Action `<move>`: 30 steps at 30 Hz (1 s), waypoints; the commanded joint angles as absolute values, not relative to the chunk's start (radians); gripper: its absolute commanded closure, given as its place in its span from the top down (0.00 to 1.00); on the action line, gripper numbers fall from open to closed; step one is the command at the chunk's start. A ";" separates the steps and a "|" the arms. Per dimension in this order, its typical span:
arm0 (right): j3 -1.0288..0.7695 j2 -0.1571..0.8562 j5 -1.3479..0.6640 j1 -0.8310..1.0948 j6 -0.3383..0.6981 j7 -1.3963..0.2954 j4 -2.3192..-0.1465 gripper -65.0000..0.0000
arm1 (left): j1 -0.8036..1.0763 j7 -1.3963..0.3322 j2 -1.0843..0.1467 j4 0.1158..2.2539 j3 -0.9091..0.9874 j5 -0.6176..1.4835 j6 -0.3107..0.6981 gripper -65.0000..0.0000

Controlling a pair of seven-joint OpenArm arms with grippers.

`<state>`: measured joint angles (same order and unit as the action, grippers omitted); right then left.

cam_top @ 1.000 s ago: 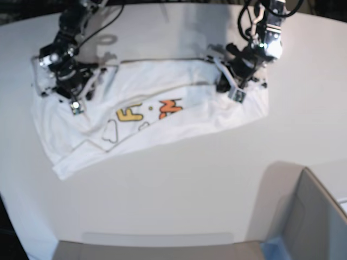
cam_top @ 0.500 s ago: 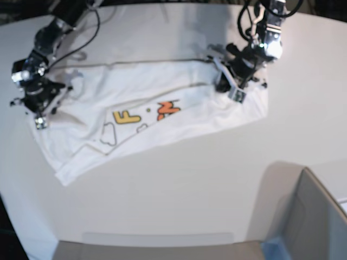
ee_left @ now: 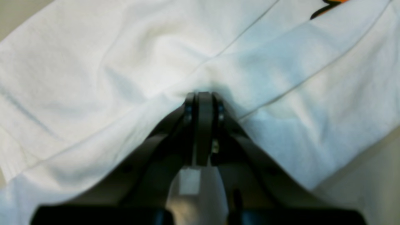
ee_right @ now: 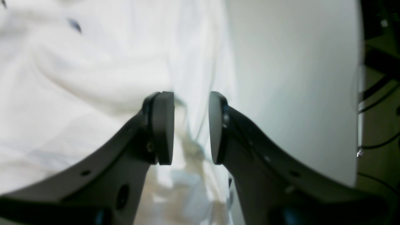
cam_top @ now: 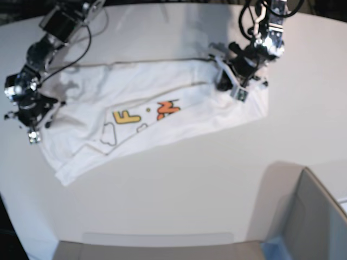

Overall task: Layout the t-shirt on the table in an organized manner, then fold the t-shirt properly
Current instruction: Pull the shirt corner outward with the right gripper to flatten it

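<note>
I see the white cloth t-shirt with yellow and orange cartoon letters (cam_top: 157,111) lying on the big smooth white table (cam_top: 190,184). It sits toward the far side of the table, stretched out long from one arm to the other. It is not flat. It is folded over on itself, with wrinkles and a slanted edge on the near side. A yellow letter and an orange letter show near the middle, with a small outlined doodle beside them.

My left gripper (cam_top: 230,86) is on the shirt's end at the right of the base view. In the left wrist view, the left gripper (ee_left: 203,100) has its black fingers (ee_left: 204,125) pressed tight together, pinching a fold of the white cloth. The cloth bunches up around the tips.

My right gripper (cam_top: 32,127) is at the shirt's other end, at the left of the base view. In the right wrist view, the right gripper (ee_right: 190,125) has its two flat fingers (ee_right: 162,125) apart, with a gap between them. It hangs over the shirt's edge, where the cloth meets the bare table. It grips nothing that I can see.

A grey box corner (cam_top: 312,222) stands at the near right, well apart from the shirt.
</note>
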<state>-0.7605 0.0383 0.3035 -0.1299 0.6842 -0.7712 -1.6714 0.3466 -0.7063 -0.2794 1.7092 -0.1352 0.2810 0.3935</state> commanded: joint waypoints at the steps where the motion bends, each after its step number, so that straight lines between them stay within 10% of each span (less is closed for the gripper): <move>1: -0.759 0.027 0.291 -0.150 0.698 -0.750 -1.728 0.30 | 0.378 -0.820 -0.285 1.698 -0.136 0.245 0.390 0.02; 30: -0.750 0.007 0.297 -0.248 0.698 -0.743 -1.440 0.30 | 0.394 -0.816 -0.300 1.696 -0.136 0.245 0.390 0.02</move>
